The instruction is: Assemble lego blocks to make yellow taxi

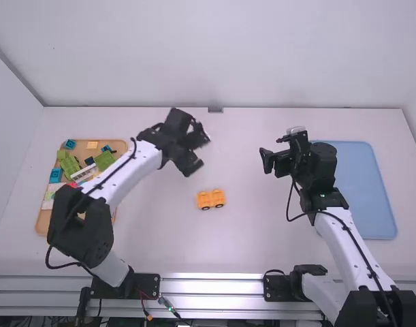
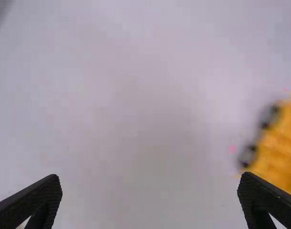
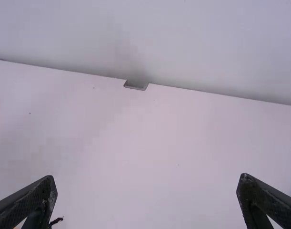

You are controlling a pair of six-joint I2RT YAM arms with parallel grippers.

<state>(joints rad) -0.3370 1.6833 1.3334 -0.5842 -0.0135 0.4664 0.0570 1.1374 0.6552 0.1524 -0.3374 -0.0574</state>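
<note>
On my feed I have a smooth white table (image 1: pixel 248 238), its far edge meeting a pale wall, with a small grey notch (image 1: pixel 215 110) about halfway along that edge. Toward the left edge I see a tan tray (image 1: pixel 41 222), part of it hidden from me. Near the right edge lies a light-blue rectangular tray (image 1: pixel 372 194) with rounded corners, its long sides running from near to far. Between the two, around the table's middle, I find a yellow-orange block car (image 1: pixel 211 198), dark wheels showing along the side facing the near edge.
</note>
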